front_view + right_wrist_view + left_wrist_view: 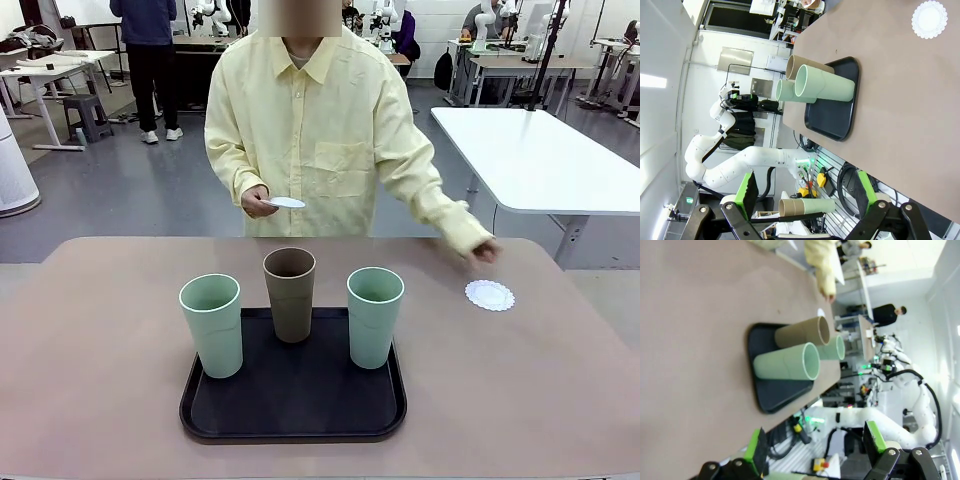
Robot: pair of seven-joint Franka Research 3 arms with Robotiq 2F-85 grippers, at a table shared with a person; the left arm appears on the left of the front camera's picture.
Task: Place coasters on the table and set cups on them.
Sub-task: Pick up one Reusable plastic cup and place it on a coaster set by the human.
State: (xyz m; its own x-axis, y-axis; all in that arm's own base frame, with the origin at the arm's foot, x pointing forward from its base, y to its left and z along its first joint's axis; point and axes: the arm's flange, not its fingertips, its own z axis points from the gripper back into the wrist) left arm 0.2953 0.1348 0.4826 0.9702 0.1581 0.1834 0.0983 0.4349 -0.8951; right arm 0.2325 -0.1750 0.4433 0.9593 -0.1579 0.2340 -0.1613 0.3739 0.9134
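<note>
On the tray (293, 405) stand, L to R, left cup (211, 325), brown cup (290, 294), right cup (375, 316), prob. light, stiff, smooth, so take at mid-wall; one thin coaster (490, 295) lies on table (100, 330) at right; left claw (815, 442) and right claw (805, 192) are open, empty.

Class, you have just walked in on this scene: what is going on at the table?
A person across the table holds one coaster in one hand, while the other hand reaches near a second coaster lying on the table. Two mint cups and a brown cup stand upright on a black tray. The left gripper and right gripper are open, holding nothing, back from the cups.
</note>
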